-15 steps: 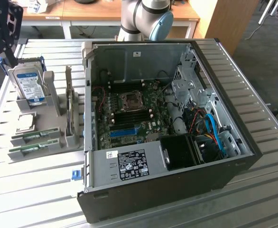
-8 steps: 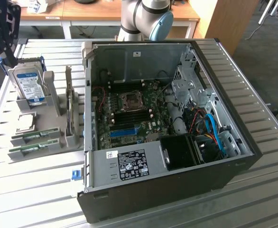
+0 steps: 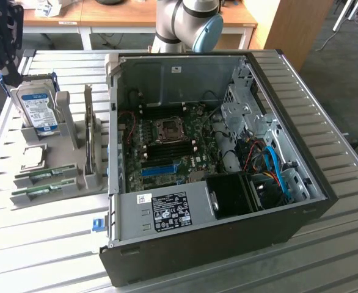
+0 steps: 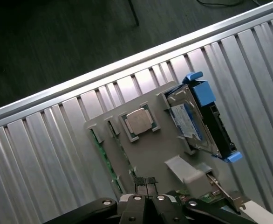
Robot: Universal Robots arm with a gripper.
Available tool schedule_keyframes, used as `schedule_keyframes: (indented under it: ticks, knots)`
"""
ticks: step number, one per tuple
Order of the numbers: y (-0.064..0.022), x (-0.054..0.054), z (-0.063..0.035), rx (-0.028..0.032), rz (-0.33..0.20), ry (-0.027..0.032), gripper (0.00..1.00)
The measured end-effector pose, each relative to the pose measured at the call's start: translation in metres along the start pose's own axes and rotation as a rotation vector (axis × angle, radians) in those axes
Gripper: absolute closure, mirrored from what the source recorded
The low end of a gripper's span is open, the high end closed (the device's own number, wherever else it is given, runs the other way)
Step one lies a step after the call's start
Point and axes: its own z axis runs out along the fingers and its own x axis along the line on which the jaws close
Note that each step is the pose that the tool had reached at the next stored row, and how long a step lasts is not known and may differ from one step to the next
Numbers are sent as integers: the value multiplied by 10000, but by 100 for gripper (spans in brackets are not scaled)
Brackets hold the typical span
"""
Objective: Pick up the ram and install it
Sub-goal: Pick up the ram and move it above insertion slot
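Two green ram sticks (image 3: 46, 176) (image 3: 42, 191) lie side by side in slots at the near end of a grey holder tray (image 3: 69, 160). I cannot tell which one the task means. In the wrist view they run along the tray's edge (image 4: 100, 148) (image 4: 119, 145). My black gripper (image 3: 5, 58) hangs high above the tray's far end, at the exterior view's left. Its fingertips are pressed together (image 4: 148, 183), shut with nothing between them. The open computer case (image 3: 121, 210) lies in the middle, and the motherboard (image 3: 167, 143) shows dark memory slots.
The tray also holds a blue-labelled hard drive (image 3: 37, 107) standing upright, a square processor chip (image 3: 33, 157) and an upright card (image 3: 91, 143). The ribbed metal table (image 3: 38, 244) ends in an edge close behind the tray (image 4: 127, 60). Wooden desks stand beyond.
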Motion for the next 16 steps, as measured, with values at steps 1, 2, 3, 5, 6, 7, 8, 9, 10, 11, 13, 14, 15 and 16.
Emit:
schedule_keyframes:
  ticks: [1,2,3,5,6,7,8,9,10,11,13,14,15,16]
  knots:
    - [0,0,0,-5,-142,4,89]
    - [0,0,0,-11,-293,9,89]
    - [0,0,0,-16,-436,12,89]
    - [0,0,0,-26,-724,20,89]
    - [0,0,0,-31,-869,23,89]
    - [0,0,0,-37,-1013,26,89]
    - [0,0,-1,-43,-1167,29,89]
    - [0,0,0,-49,-1310,30,89]
    - [0,0,0,-55,-1455,31,89]
    - [0,0,0,-61,-1601,32,89]
    - [0,0,0,-72,-1892,35,89]
    - [0,0,0,-79,-2051,36,89]
    - [0,0,0,-85,-2196,38,89]
    - [0,0,0,-92,-2340,37,89]
